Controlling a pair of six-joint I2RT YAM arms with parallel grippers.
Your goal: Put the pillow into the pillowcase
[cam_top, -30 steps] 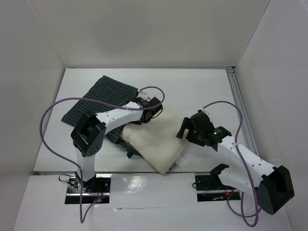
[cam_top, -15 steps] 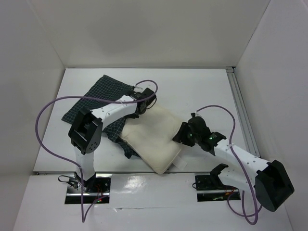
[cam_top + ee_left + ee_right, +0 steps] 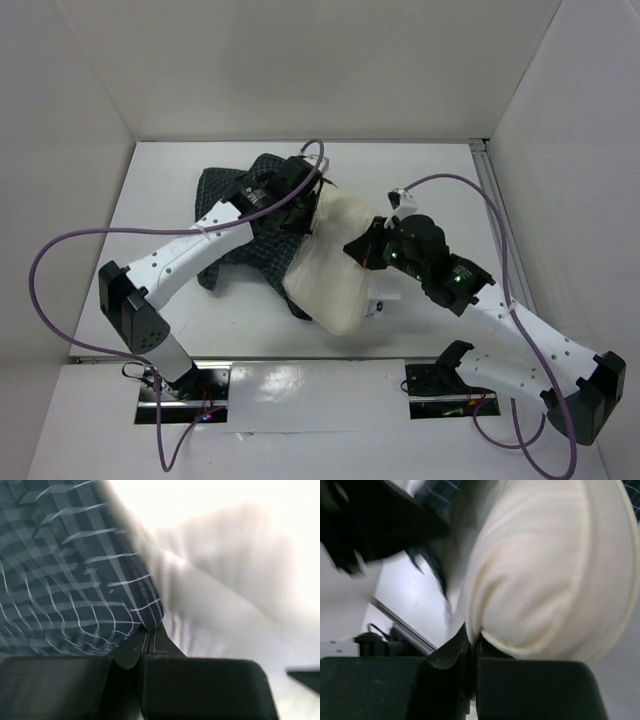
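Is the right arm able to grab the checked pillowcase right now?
Probably not yet. The right gripper is shut on the pillow, which lies between it and the pillowcase, and the left gripper pinches that fabric.

Cream pillow [image 3: 335, 265] beside a crumpled checked pillowcase [image 3: 262, 258].
The pillow lies slantwise, plump, with faint quilted lines. The dark pillowcase with its thin white grid is bunched in folds, touching the pillow's left edge.

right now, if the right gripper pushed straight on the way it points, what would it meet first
The pillow: the right gripper is shut on its edge and points left into its bulk. Past that the pillowcase probably comes next, though depth is unclear.
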